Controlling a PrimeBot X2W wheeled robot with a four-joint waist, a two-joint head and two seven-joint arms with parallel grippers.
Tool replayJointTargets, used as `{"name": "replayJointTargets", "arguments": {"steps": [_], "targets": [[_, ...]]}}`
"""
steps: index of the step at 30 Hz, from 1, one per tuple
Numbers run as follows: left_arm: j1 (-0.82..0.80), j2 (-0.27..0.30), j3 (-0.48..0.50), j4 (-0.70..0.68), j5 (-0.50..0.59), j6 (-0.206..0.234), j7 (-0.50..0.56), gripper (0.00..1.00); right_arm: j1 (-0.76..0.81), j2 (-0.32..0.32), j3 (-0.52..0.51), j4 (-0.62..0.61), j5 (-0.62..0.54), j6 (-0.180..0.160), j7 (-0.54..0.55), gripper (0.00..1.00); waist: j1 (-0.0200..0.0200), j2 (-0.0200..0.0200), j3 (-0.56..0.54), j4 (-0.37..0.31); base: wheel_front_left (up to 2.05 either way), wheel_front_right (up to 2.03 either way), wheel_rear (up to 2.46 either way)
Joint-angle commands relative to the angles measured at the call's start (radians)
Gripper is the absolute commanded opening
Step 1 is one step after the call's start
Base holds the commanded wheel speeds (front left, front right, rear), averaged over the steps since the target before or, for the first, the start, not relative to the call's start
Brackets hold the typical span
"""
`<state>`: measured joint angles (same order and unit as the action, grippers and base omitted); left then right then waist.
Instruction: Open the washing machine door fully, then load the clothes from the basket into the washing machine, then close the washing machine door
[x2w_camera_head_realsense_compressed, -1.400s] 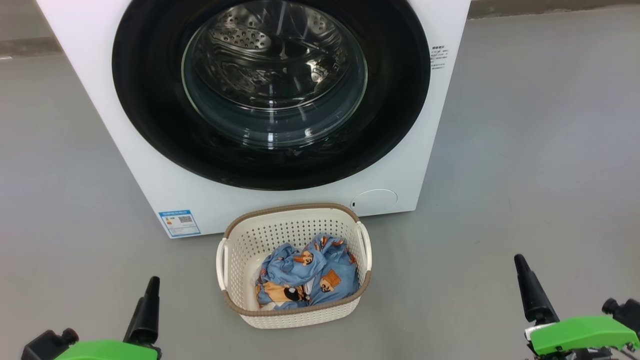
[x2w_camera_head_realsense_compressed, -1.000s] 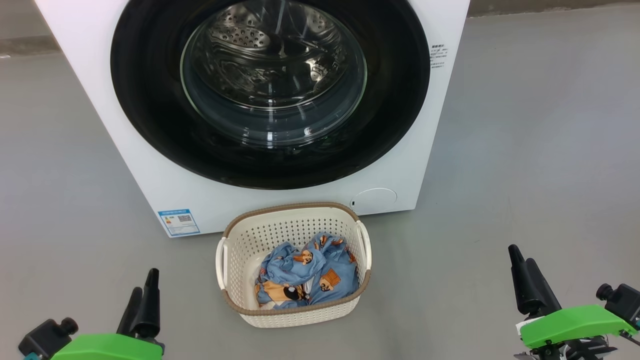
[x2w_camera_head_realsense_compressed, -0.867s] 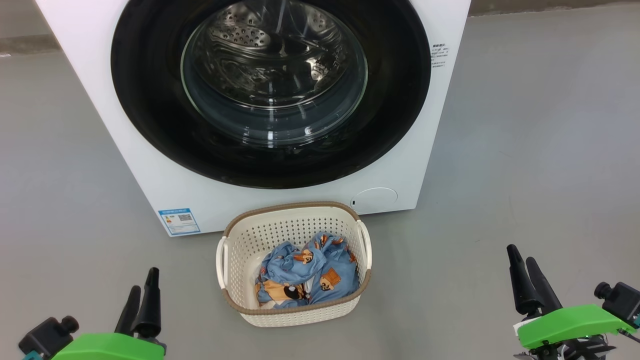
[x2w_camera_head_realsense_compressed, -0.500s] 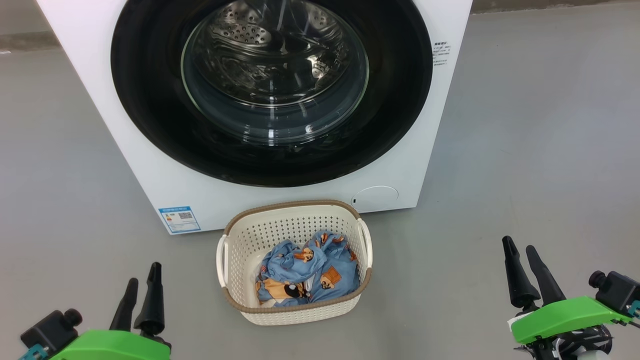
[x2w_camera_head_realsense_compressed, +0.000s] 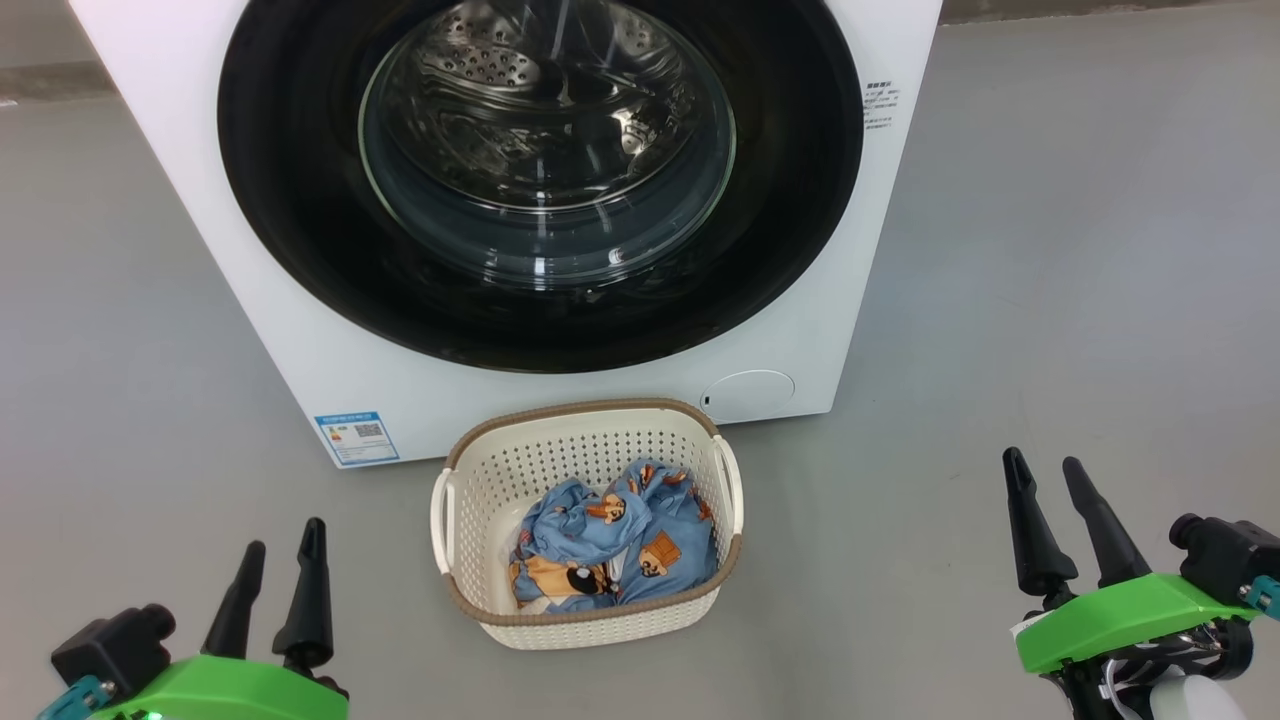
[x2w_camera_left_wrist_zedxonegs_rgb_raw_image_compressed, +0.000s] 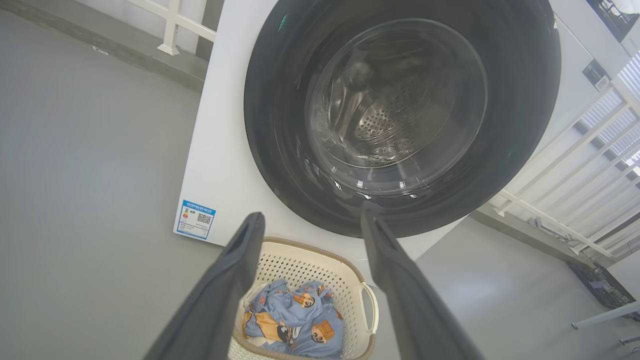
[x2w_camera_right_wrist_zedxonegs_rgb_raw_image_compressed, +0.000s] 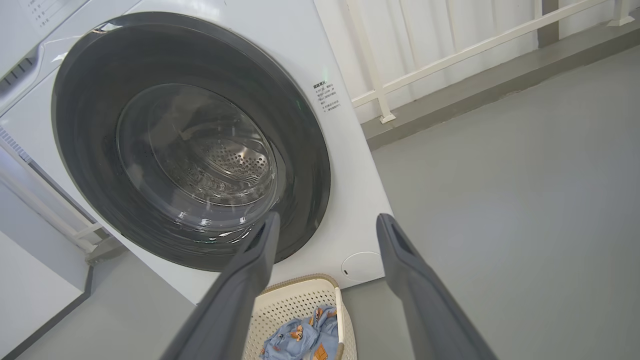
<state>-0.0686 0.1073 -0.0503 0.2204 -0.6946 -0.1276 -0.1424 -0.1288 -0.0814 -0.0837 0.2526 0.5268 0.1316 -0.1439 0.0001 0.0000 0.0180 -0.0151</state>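
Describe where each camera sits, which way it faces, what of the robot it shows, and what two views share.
Head view: on the head, facing forward and down at the washing machine and basket; left claw and right claw at the bottom corners.
Left wrist view: on the left wrist, looking forward and down at the door; own two fingers in front.
Right wrist view: on the right wrist, facing the same door; own fingers in front.
Both wrist views share the basket of clothes.

Washer (x2w_camera_head_realsense_compressed: 830, 300) on floor (x2w_camera_head_realsense_compressed: 1060, 250), door (x2w_camera_head_realsense_compressed: 290, 200) set in its front, label (x2w_camera_head_realsense_compressed: 350, 438) at its lower left, flap (x2w_camera_head_realsense_compressed: 748, 394) at lower right, basket (x2w_camera_head_realsense_compressed: 580, 412) on floor just before washer, clothes (x2w_camera_head_realsense_compressed: 610, 550) in basket, left gripper (x2w_camera_head_realsense_compressed: 285, 537) and right gripper (x2w_camera_head_realsense_compressed: 1042, 459) flanking basket, well apart from it.
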Motion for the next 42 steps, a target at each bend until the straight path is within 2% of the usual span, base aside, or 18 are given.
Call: {"name": "replayJointTargets", "arguments": {"steps": [1,20,33,38,42], "targets": [[-0.056,0.024,0.023,-0.033,0.038,-0.002,-0.015,1.00,-0.045,-0.015,0.010,-0.034,-0.046,-0.001,-0.014,1.00,0.0000,0.0000,0.001,0.000,0.00,0.00,0.00],[-0.075,0.048,0.026,-0.034,0.301,-0.003,-0.071,1.00,-0.073,-0.019,0.007,-0.017,-0.330,-0.001,-0.069,1.00,0.0000,0.0000,0.020,-0.002,0.00,0.00,0.00],[-0.075,0.043,0.041,-0.034,0.465,-0.003,-0.109,1.00,-0.081,-0.024,0.005,-0.010,-0.508,-0.001,-0.107,1.00,-0.0001,0.0000,0.004,-0.001,0.00,0.00,0.00],[-0.076,0.048,0.042,-0.034,0.506,-0.003,-0.119,1.00,-0.086,-0.027,0.003,-0.009,-0.557,-0.001,-0.118,1.00,-0.0001,0.0000,0.004,0.000,0.00,0.00,0.00],[-0.075,0.047,0.046,-0.028,0.502,-0.003,-0.119,1.00,-0.086,-0.017,-0.005,-0.015,-0.538,-0.001,-0.118,1.00,-0.0001,0.0000,0.004,0.002,0.00,0.00,0.00]]}}
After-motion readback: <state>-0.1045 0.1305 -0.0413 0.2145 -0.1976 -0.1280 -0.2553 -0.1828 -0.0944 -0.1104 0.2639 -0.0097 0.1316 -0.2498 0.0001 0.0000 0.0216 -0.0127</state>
